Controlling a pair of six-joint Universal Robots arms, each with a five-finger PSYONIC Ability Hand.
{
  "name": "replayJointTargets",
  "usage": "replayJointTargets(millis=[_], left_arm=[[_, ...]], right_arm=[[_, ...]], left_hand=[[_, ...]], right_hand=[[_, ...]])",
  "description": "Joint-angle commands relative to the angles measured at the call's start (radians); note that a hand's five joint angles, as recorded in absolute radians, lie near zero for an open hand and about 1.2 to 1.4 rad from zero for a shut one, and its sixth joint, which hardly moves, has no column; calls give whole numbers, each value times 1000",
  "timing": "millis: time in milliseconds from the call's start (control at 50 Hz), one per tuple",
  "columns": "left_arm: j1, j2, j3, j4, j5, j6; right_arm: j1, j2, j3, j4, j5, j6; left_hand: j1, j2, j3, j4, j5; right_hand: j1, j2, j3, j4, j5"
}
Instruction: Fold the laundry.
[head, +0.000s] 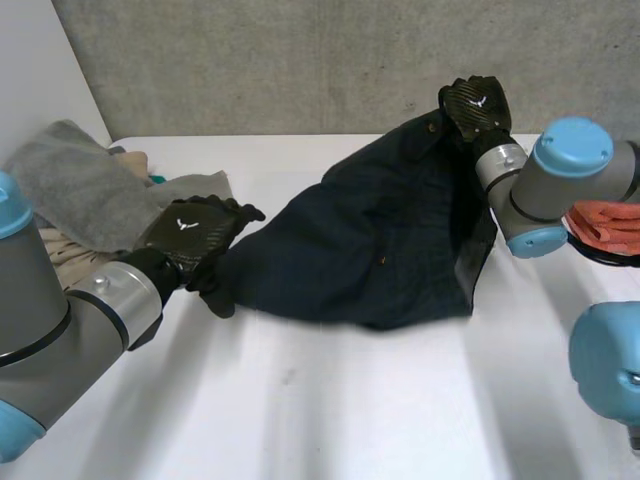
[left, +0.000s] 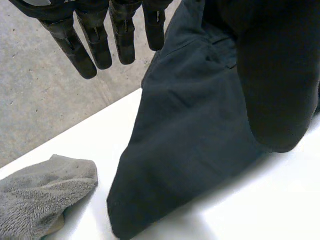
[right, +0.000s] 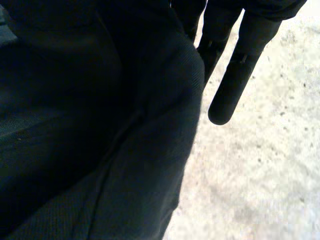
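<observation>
White table (head: 300, 400), dark garment (head: 370, 250), concrete wall (head: 300, 60)

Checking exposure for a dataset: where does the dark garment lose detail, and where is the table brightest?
Right wrist view: the dark garment is near black, folds barely readable. Left wrist view: its seams show, the white table glares beside it. Head view: folds readable.

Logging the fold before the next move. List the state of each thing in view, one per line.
dark garment: unfolded, rumpled, far corner lifted off the table.
left hand: open, fingers straight, at the garment's left end.
right hand: shut on the lifted corner.
grey towel: crumpled in a heap beside the left arm.
</observation>
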Motion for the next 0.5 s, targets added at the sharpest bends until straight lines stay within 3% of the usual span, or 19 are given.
replayJointTargets(millis=[20, 120, 260, 380, 440, 500], left_arm=[[5, -9, -9, 4, -2, 3], [14, -28, 10, -1, -2, 8], [36, -45, 34, 4, -2, 9], [54, -107, 82, 11, -1, 32], [65, -153, 114, 7, -2, 52], [70, -177, 128, -8, -7, 63]], right_arm=[[-38, 19, 73, -63, -13, 21], [-61, -112, 182, -18, 24, 21], [-60, -472, 401, 367, 192, -54], [3, -677, 579, 725, 211, -101], [58, -715, 685, 811, 214, -118], [112, -716, 792, 795, 214, -138]], left_hand=[[-37, -127, -57, -33, -35], [-40, -130, -60, -36, -38], [-52, -142, -72, -48, -50], [-52, -142, -72, -48, -50], [-46, -136, -66, -42, -44], [-40, -130, -60, -36, -38]], right_hand=[[-955, -972, -977, -984, -951], [-955, -972, -977, -984, -951], [-955, -972, -977, -984, -951], [-955, -972, -977, -984, -951], [-955, -972, -977, -984, -951], [-864, -881, -886, -893, -860]])
